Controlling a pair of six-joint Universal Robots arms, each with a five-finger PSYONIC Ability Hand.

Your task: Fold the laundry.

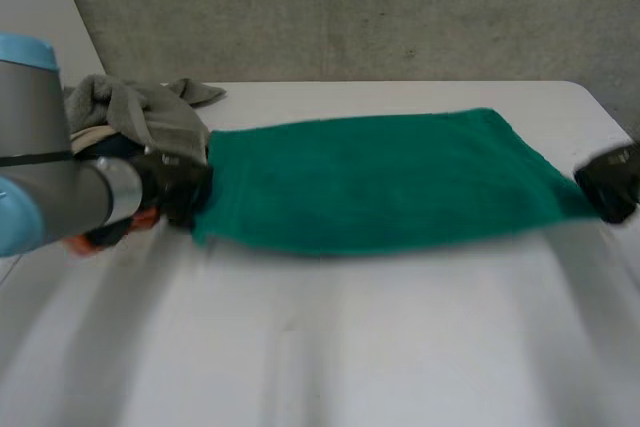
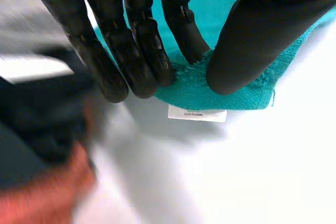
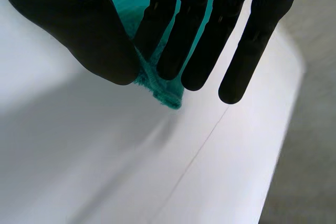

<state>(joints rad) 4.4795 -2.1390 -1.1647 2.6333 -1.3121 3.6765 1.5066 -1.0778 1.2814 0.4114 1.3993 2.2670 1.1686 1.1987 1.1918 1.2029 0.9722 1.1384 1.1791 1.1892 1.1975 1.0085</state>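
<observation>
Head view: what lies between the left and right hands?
The green towel fills that whole stretch in the head view, the left hand pinching one end and the right hand the other.

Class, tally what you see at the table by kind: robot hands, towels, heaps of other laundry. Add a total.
Hands: 2 (left hand, right hand, each pinching the towel)
Towels: 1 (green towel)
Heaps: 1 (laundry heap)
Total: 4

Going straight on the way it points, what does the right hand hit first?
Probably the bare white table: beyond the right hand, which pinches a corner of the green towel, nothing else lies in that line, though its height above the tabletop is unclear.
</observation>
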